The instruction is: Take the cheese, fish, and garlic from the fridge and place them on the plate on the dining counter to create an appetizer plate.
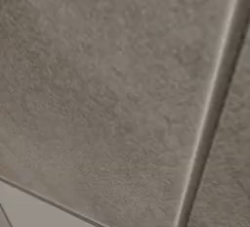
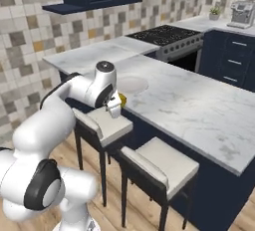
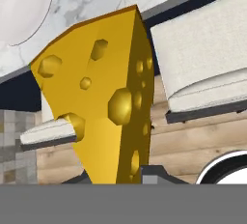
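Cheese (image 3: 96, 97) is sitting pinched between my fingers (wedge held low), and I am risking clipping the dining counter (image 2: 199, 110) edge short of the plate (image 2: 132, 84).

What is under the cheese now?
Under the held cheese lie a cushioned stool and wooden floor; the plate sits apart on the dining counter. The gripper's fingertips are hidden.

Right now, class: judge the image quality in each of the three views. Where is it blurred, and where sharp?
Left base view: soft and blurred throughout, a grey speckled surface with one pale diagonal line. Right base view: evenly lit, the dining counter and the plate fairly crisp. Hand view: the cheese sharp at close range, its holes shaded.
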Robot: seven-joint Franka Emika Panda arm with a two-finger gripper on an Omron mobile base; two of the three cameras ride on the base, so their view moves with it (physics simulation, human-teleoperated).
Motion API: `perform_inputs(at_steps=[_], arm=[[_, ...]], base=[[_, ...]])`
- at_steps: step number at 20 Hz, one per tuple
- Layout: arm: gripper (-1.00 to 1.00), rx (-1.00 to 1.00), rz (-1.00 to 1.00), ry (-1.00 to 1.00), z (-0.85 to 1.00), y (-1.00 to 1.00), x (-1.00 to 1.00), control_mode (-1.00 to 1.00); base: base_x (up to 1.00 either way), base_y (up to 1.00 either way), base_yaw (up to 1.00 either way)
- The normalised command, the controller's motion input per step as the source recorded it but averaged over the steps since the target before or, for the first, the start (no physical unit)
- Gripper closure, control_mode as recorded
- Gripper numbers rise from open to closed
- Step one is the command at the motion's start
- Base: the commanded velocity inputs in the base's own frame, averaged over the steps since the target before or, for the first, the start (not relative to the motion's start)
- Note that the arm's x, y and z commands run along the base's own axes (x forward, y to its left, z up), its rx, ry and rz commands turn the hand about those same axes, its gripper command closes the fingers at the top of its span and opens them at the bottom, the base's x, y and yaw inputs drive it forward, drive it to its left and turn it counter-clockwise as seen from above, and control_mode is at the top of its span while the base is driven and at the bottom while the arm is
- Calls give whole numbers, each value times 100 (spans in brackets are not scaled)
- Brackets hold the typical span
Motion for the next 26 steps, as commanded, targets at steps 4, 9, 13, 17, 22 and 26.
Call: perform_inputs(at_steps=[4,9,13,17,22,26], arm=[[100,0,0,0,0,0,0,100],[100,0,0,0,0,0,0,100],[100,0,0,0,0,0,0,100],[100,0,0,0,0,0,0,100],[100,0,0,0,0,0,0,100],[100,0,0,0,0,0,0,100]], base=[[-2,94,-22],[48,66,-27],[56,40,-32],[62,18,-30],[83,8,-25],[78,16,-23]])
